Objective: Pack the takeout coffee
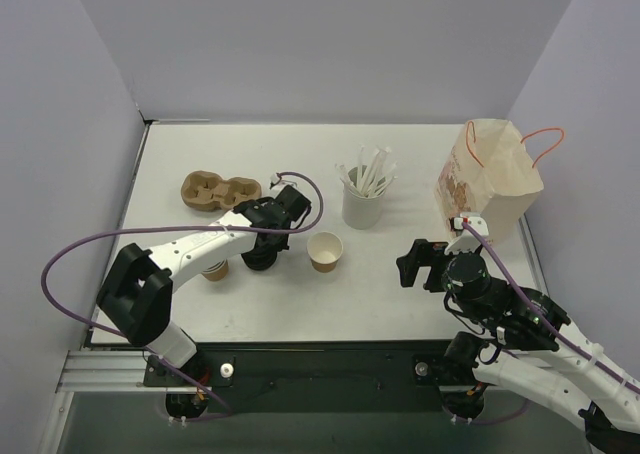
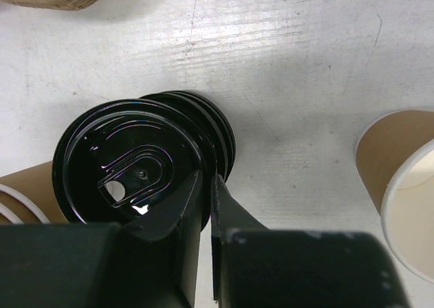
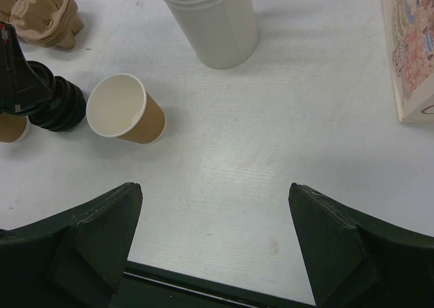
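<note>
No cup with a lid on it is in view. My left gripper (image 1: 261,253) (image 2: 207,180) is shut on the rim of the top black lid (image 2: 125,160) of a stack of black lids (image 2: 220,128) (image 3: 57,106). The held lid sits off-centre from the stack below it. A lidless tan paper cup (image 1: 325,251) (image 2: 400,179) (image 3: 125,108) stands just right of the stack. The brown paper bag (image 1: 490,174) (image 3: 410,50) stands open at the far right. My right gripper (image 1: 416,264) (image 3: 215,189) is open and empty over bare table, right of the cup.
Nested tan cups (image 1: 213,270) (image 2: 27,193) lie left of the lids, under the left arm. A brown pulp cup carrier (image 1: 218,189) (image 3: 44,13) sits at the back left. A white holder of stirrers (image 1: 363,202) (image 3: 217,23) stands mid-table.
</note>
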Robot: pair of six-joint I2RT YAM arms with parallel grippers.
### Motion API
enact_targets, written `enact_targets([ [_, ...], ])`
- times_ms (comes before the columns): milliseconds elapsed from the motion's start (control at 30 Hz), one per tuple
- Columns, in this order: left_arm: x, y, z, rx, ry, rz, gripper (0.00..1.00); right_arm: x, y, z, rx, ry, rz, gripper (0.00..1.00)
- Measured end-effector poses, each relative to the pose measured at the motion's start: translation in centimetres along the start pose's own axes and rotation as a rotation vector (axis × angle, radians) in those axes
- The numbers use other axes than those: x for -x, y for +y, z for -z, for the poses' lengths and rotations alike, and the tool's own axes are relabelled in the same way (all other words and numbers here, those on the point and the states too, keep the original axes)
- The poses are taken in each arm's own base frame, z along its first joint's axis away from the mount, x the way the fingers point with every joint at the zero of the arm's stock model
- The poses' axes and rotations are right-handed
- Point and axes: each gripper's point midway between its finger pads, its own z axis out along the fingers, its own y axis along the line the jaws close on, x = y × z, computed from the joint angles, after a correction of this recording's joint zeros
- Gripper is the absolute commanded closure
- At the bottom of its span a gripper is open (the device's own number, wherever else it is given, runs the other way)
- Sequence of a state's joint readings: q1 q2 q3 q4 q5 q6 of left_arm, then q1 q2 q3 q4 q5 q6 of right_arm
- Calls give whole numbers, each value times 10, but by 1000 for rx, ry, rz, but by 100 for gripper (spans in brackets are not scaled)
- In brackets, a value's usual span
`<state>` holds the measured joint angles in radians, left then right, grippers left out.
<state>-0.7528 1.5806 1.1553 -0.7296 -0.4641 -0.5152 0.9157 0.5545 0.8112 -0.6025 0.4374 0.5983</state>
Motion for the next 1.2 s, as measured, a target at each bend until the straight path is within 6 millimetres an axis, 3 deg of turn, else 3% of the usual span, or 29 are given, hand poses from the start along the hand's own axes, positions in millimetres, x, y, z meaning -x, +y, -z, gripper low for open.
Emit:
enact_targets([
  [300, 3, -1, 14, -17, 0, -13, 85, -3, 10, -5, 36, 14, 3, 6],
  [500, 21, -11, 51, -140, -73, 20, 85, -13, 42, -19, 176, 27, -3, 6],
  [633, 29, -11, 69, -189, -111, 42, 85, -8, 62, -25, 243, 15, -7, 6],
  [867, 25, -27, 88, -332, -99, 51, 85, -5, 88, -41, 321, -22, -32, 7],
  [1033, 25, -41, 121, -520, -143, 77, 84, -7, 108, -59, 364, -38, -106, 10],
  [1200, 28, -54, 151, -691, -213, 85, 84, 6, 128, -73, 374, -25, -256, 13],
])
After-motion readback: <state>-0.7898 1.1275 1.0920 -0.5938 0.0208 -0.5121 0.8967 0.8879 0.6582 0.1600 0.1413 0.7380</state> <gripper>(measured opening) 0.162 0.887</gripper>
